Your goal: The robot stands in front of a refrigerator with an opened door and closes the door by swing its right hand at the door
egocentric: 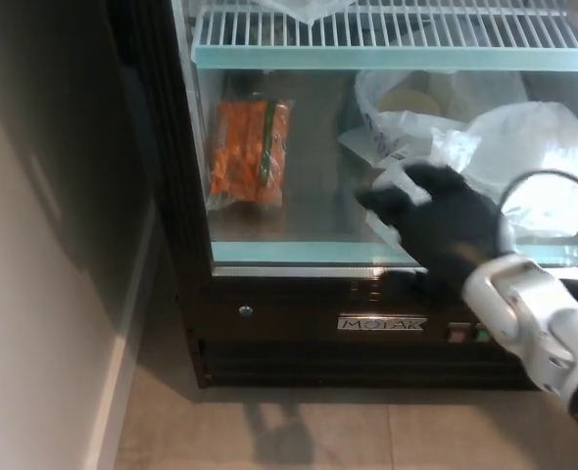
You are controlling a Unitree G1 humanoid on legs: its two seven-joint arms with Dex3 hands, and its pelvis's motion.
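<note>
Refrigerator (pixel 367 323) fills most of your head view, its black base panel nearest you along the tiled floor (pixel 299 436). On that panel you can read a small nameplate (pixel 381 324) near the middle and see a round silver screw or button (pixel 245 310) toward the left.

Your right hand (pixel 436 220) comes in from the lower right on a white forearm (pixel 529 318), with a dark cable (pixel 549 178) arcing above the wrist. The hand sits in front of the glass door (pixel 299 211), over the pale green rail at the bottom of the glass. It is motion-blurred, so you cannot tell whether its fingers are spread or curled; nothing is visibly held in it. Your left hand does not show.

The door itself looks flush with the cabinet, its dark frame running straight down the left edge, though the blur and reflections leave that slightly uncertain.

Behind the glass, on the lower level, you see an orange packet of carrots (pixel 250 152) with a green stripe leaning at the left. To its right lie white plastic bags (pixel 524 162), bunched together and partly hidden by your hand. Above them runs a white wire shelf (pixel 387 24) with a pale green front edge.

Off to your left stands a plain light wall (pixel 34 294), shadowed beside the cabinet.
</note>
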